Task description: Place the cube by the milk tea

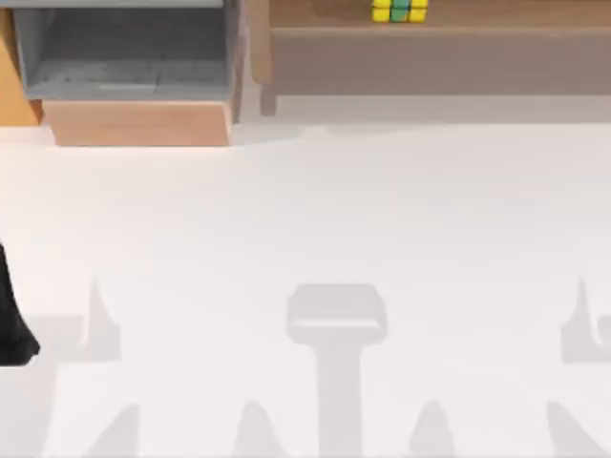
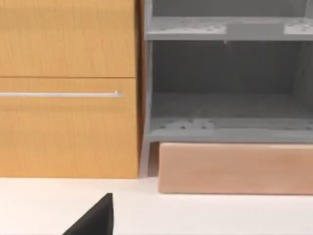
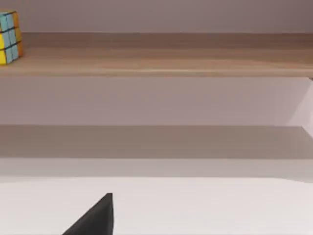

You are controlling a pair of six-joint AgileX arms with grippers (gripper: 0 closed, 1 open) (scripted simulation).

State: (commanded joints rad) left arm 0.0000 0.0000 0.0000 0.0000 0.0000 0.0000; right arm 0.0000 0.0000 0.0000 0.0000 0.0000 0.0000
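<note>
Cube (image 1: 399, 10) on wooden shelf (image 1: 439, 38) at the bench's (image 1: 305, 210) far edge, grey open cabinet (image 1: 129, 52) to its left, left arm (image 1: 14, 315) parked at the bench's left edge, jaws' state cannot be told.

The top view looks down at a slant on the white worktop (image 1: 305, 219). The left wrist view sits low, facing the grey open cabinet (image 2: 225, 93) closely. The right wrist view faces the wooden shelf (image 3: 161, 56); both furnishings line the top view's far edge.
</note>
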